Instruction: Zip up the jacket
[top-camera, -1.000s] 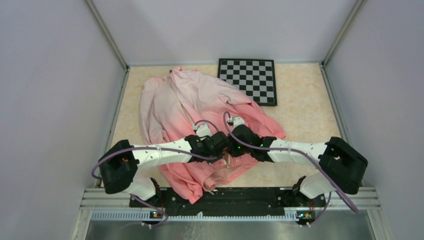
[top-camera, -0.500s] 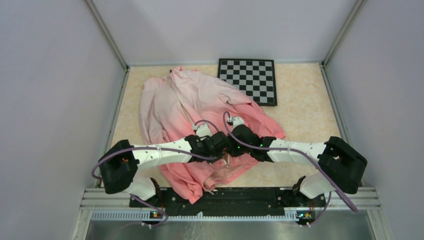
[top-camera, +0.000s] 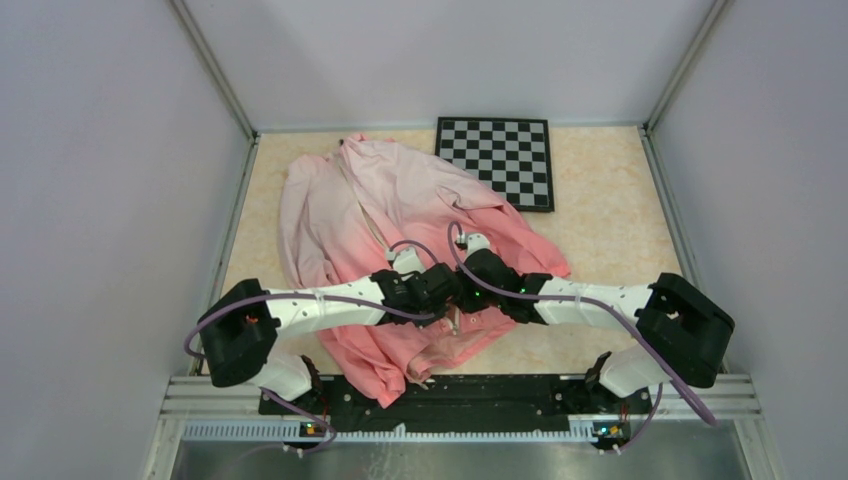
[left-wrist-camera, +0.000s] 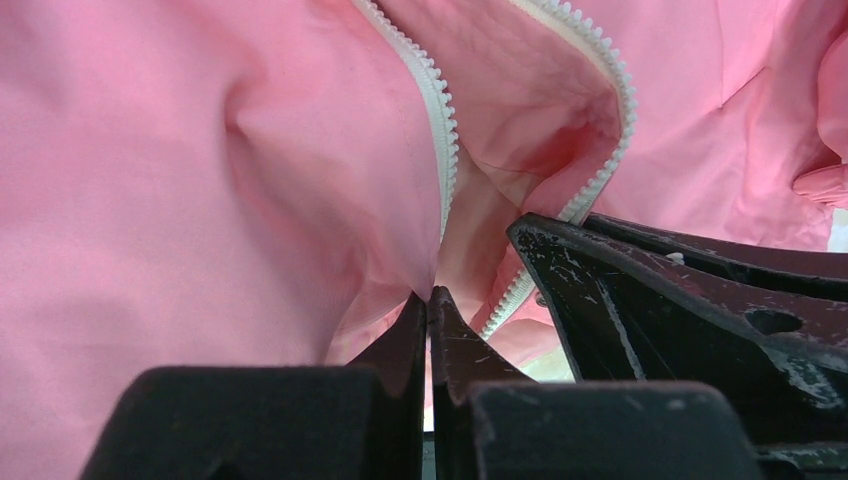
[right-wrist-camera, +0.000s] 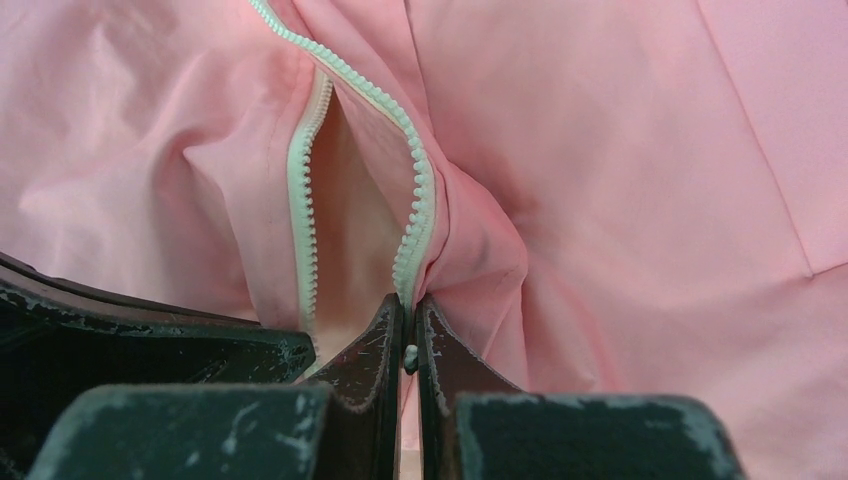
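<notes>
The jacket (top-camera: 400, 200) lies crumpled on the table, pale pink at the far end and coral near the arms. Its white zipper (left-wrist-camera: 440, 130) is unzipped, with the two rows of teeth (right-wrist-camera: 415, 200) apart. Both grippers meet over the coral hem. My left gripper (left-wrist-camera: 428, 296) is shut on the fabric edge below one zipper row. My right gripper (right-wrist-camera: 409, 302) is shut on the bottom end of the other row, with a small white bit showing between its fingers. From above, the left gripper (top-camera: 450, 293) and right gripper (top-camera: 464, 294) nearly touch.
A black-and-white checkerboard (top-camera: 497, 160) lies at the back right, next to the jacket's far side. Grey walls enclose the table on three sides. A metal rail (top-camera: 450, 395) runs along the near edge at the arm bases.
</notes>
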